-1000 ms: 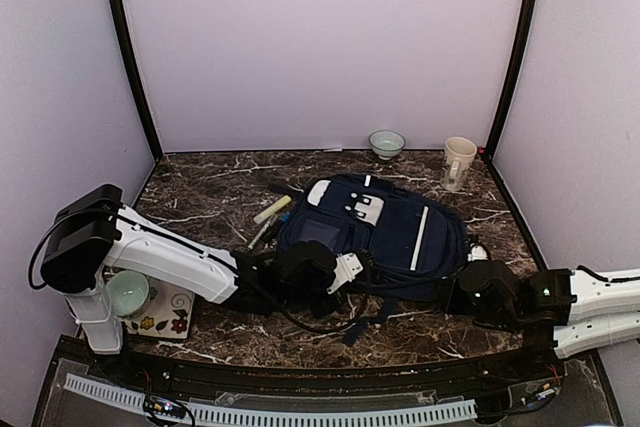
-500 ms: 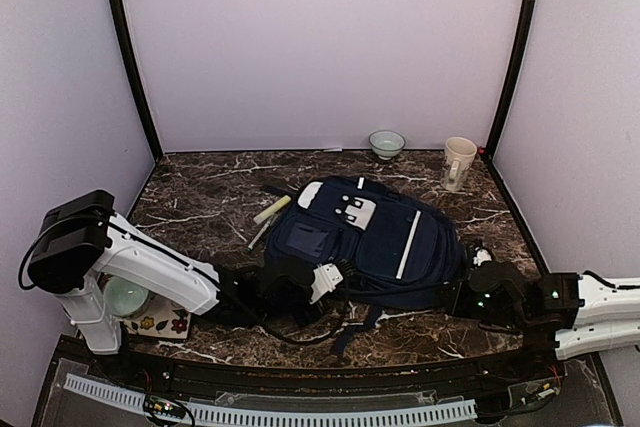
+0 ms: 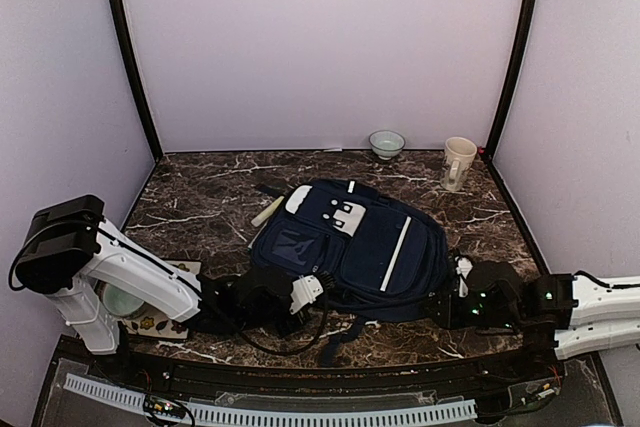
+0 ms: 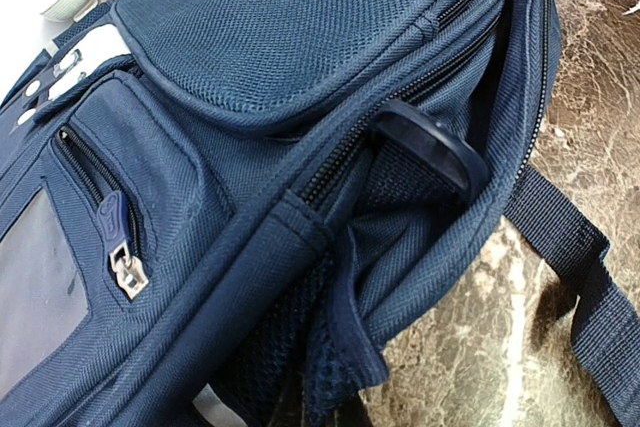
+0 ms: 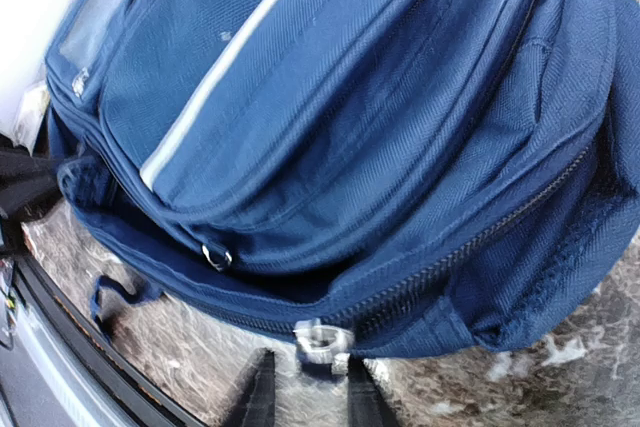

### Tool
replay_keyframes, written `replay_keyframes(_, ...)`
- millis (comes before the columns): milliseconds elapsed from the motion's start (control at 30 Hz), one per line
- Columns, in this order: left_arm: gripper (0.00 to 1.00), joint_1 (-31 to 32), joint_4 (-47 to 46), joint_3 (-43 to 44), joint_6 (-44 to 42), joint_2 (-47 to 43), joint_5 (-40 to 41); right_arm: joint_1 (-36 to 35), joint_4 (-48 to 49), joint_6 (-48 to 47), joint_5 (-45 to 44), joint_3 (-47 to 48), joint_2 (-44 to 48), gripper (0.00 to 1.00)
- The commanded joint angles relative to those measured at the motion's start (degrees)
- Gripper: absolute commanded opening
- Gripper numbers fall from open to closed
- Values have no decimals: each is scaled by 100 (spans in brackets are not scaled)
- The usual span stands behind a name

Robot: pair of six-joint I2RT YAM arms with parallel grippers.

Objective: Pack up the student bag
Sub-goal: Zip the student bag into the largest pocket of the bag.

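Right fingers (image 5: 258, 392) are open around the zip pull (image 5: 320, 339) at the bag's near edge. Left fingers are lost in fabric at its near-left corner, so their grip cannot be told. The bag (image 3: 350, 242) has slid nearer and leftward across the tabletop (image 3: 200, 197), which probably makes unzipping easier. Its inside stays unseen.

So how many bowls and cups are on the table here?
3. A small bowl by the back wall, a cream mug to its right, and a pale green bowl at the near left, partly hidden under the left arm. The bag could hide more.
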State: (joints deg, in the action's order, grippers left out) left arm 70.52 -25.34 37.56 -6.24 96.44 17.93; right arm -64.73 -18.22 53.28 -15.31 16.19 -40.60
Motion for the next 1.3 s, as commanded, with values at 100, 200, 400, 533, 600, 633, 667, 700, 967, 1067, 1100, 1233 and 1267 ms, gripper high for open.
replay_keyframes(100,0,1,-112,-21,110,-137,35,31,-700,-252,375,303,317,58)
replay_keyframes(200,0,8,-137,7,73,-177,46,22,-733,-344,578,478,387,62)
replay_keyframes(400,0,6,6,165,127,-152,117,-220,-917,-323,342,839,292,63)
replay_keyframes(533,0,8,33,196,177,-160,187,-467,-1580,-4,-318,1239,-105,60)
replay_keyframes(600,0,6,46,214,197,-158,216,-630,-1887,212,-639,1431,-343,57)
replay_keyframes(633,0,8,47,216,208,-158,231,-700,-1938,298,-743,1484,-458,56)
replay_keyframes(667,0,7,47,216,218,-147,244,-766,-1947,379,-816,1516,-576,54)
replay_keyframes(700,0,7,47,219,227,-142,264,-827,-1968,455,-889,1543,-704,51)
replay_keyframes(967,0,10,64,251,261,-98,368,-1229,-2333,1021,-1465,1956,-1938,44)
replay_keyframes(1067,0,5,49,226,278,-120,359,-1243,-2277,1115,-1596,2055,-2266,40)
replay_keyframes(1100,0,5,31,218,281,-129,366,-1247,-2292,1156,-1643,2100,-2370,38)
replay_keyframes(1233,0,5,-12,203,291,-136,318,-1268,-2637,1454,-1973,2394,-2775,37)
replay_keyframes(1267,0,5,-7,209,290,-128,303,-1277,-2672,1503,-2007,2444,-2862,37)
